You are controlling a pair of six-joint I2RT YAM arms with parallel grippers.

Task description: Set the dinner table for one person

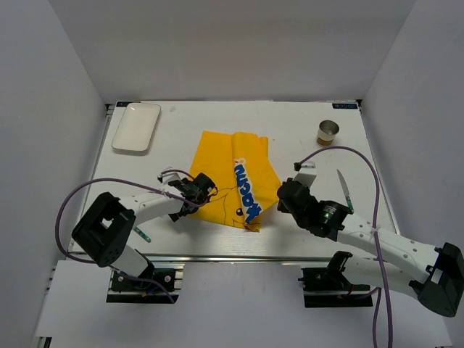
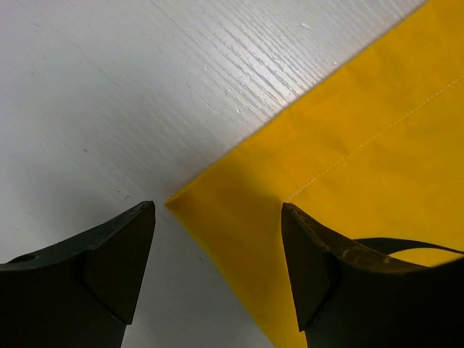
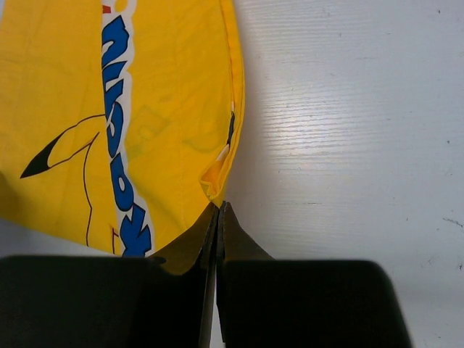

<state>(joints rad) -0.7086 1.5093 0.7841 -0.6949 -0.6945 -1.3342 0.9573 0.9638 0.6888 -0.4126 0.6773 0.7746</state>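
Observation:
The white dinner table (image 1: pixel 290 138) bears a yellow cartoon-printed cloth mat (image 1: pixel 232 177), partly folded over itself, with blue lettering showing. My left gripper (image 1: pixel 201 190) is open and low over the mat's near-left corner (image 2: pixel 362 145); one finger is over bare table (image 2: pixel 109 87), the other over the cloth, and the corner lies between the jaws (image 2: pixel 217 206). My right gripper (image 1: pixel 280 194) is shut (image 3: pixel 219 208) on the mat's right edge (image 3: pixel 145 109), where the cloth bunches at the fingertips.
A small white rounded plate (image 1: pixel 136 127) lies at the far left. A metal cup (image 1: pixel 328 132) stands at the far right. A knife (image 1: pixel 345 190) lies just beyond my right arm. A thin green-handled utensil (image 1: pixel 141 233) lies by the left arm's base.

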